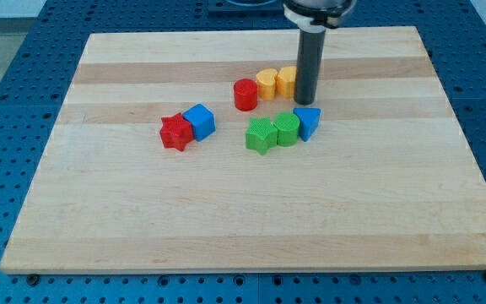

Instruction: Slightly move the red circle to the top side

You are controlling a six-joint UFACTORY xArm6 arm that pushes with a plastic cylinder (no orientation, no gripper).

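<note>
The red circle (245, 95) is a short red cylinder standing a little above the board's middle. Two yellow blocks sit to its right: one (266, 83) touches or nearly touches it, the other (287, 81) is partly hidden by the rod. My tip (306, 102) rests on the board right of the second yellow block and just above the blue triangle (307, 122), well to the right of the red circle.
A green star (261, 135) and a green block (286, 129) line up left of the blue triangle. A red star (175, 133) and a blue cube (199, 122) sit together at the left. The wooden board (251, 219) lies on a blue perforated table.
</note>
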